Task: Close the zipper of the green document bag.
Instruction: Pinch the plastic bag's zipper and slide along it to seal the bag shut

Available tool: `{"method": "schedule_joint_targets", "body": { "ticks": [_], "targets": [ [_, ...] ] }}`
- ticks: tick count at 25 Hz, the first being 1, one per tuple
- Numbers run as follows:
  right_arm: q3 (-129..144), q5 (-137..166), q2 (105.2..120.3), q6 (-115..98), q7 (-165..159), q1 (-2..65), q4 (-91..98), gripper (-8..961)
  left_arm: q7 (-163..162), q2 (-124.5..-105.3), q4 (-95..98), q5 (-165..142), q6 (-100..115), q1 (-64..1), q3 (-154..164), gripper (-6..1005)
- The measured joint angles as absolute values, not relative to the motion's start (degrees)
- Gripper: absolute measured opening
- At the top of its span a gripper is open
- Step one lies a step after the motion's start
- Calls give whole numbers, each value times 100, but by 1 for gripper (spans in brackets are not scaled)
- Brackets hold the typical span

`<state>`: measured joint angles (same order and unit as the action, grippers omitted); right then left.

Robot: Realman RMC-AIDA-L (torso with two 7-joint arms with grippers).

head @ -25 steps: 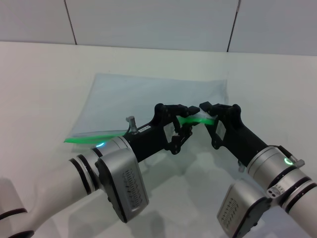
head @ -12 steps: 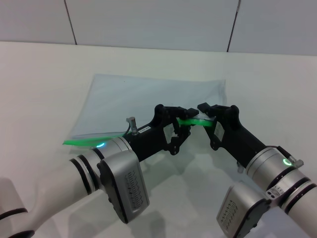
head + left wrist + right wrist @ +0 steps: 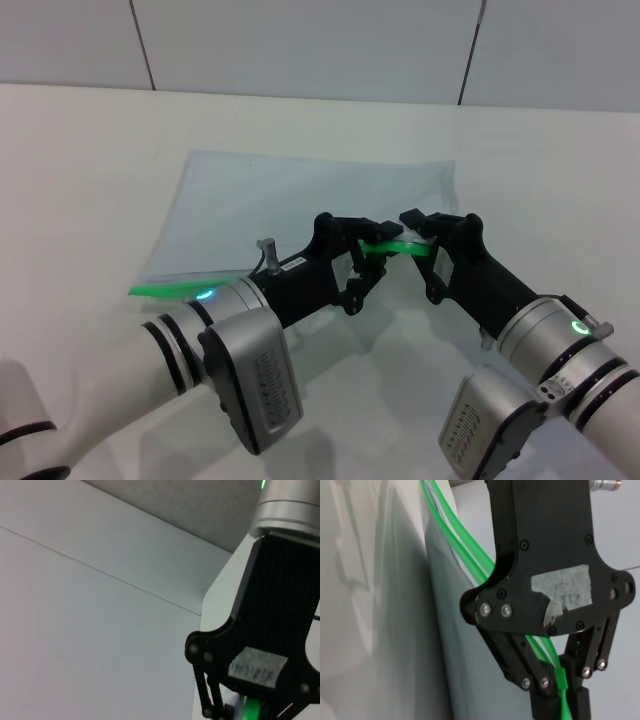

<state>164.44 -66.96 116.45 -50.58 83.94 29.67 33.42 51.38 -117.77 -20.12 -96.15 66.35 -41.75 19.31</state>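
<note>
From the head view, a plain white table [image 3: 80, 170] filled the scene, backed at the far side by a pale panelled wall [image 3: 300, 45] with dark seams. The green document bag [image 3: 300, 195] lay flat on the table at centre, its translucent body reaching toward the far side and its bright green zipper [image 3: 170, 288] running along the near long edge. The two arms met over the middle of that edge: the left gripper [image 3: 368, 250] came in from the near left and the right gripper [image 3: 412, 238] from the near right, their tips nearly touching. Between them a short stretch of the zipper was lifted off the table, and each gripper was clamped onto it. Left of the left arm, the remaining strip lay low on the table, ending near the bag's left corner. The left wrist view showed mostly the wall and a white table edge, with the left gripper [image 3: 250, 711] seen close, a bit of green strip held at its fingertips. The right wrist view showed the bag's grey plastic [image 3: 380, 605] and the zipper's two green lines [image 3: 465, 555] passing behind the right gripper, whose fingers pinched the strip at their tips.
</note>
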Motion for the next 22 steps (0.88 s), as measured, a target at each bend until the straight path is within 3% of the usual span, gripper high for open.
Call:
{"method": "schedule_joint_targets", "body": {
  "ticks": [22],
  "targets": [
    [16480, -6695, 11636, -5083, 8393, 2983, 3292, 51, 5254, -11778, -2075, -9588, 6568, -4174, 1889, 78]
  ]
}}
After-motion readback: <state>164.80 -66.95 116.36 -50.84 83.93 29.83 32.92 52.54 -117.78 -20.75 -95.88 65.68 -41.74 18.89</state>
